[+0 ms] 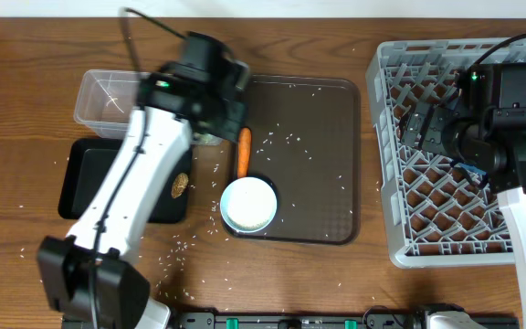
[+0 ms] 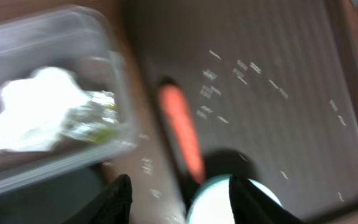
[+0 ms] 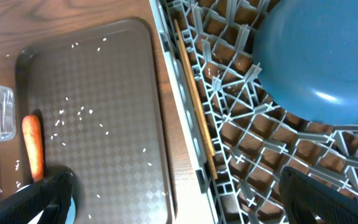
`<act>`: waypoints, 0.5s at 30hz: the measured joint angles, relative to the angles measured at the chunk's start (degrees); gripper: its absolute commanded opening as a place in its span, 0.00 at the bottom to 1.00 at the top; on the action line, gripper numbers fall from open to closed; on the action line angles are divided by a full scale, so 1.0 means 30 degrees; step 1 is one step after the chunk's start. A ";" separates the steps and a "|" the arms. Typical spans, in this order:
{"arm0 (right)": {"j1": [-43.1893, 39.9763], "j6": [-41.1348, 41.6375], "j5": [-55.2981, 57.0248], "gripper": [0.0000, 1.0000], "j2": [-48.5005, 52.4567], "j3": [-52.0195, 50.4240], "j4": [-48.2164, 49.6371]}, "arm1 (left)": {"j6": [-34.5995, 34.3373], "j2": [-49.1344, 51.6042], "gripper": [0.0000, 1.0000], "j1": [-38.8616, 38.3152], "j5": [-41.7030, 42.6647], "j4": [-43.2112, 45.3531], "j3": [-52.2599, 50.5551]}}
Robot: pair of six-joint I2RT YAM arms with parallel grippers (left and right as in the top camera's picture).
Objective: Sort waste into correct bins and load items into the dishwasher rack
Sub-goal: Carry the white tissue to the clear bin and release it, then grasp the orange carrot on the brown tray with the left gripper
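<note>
**Q:** Left tool?
**A:** My left tool [image 2: 182, 202] has its fingers parted, with nothing between them. In its wrist view the small orange carrot [image 2: 182, 134] lies in the middle. The clear tub [image 2: 114, 81] at 10 o'clock contains the crumpled tissue [image 2: 36, 109] and the foil wrapper [image 2: 95, 115].

**Q:** Right tool?
**A:** My right tool [image 3: 176, 180] is spread wide and empty over the grey rack [image 3: 197, 124]. The dark-blue plate [image 3: 316, 62] rests in it at 1 o'clock.

**Q:** Overhead?
**A:** The white bowl [image 1: 249, 203] sits on the brown tray [image 1: 318, 164]. The brown lump [image 1: 180, 185] lies on the black tray [image 1: 80, 174] at the bowl's 9 o'clock. Rice grains [image 1: 281, 137] are scattered over the tray and the surface [image 1: 26, 73].
</note>
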 measured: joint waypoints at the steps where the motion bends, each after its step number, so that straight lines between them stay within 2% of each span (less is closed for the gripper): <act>1: 0.0000 0.0000 0.0000 0.99 0.0000 -0.0007 0.0007 | -0.0219 0.0189 0.53 -0.0546 -0.0153 0.0007 -0.0080; 6: 0.0000 0.0000 0.0000 0.99 0.0000 -0.0007 0.0007 | -0.1683 0.1872 0.53 -0.2062 -0.0896 0.0459 -0.1122; 8: 0.0000 0.0000 0.0000 0.99 0.0000 -0.0007 0.0007 | -0.2259 0.2827 0.57 -0.2404 -0.1406 0.0852 -0.1392; 15: 0.0000 0.0000 0.0000 0.99 0.0000 -0.0007 0.0007 | -0.4306 0.5340 0.59 -0.2710 -0.4379 0.2608 -0.1479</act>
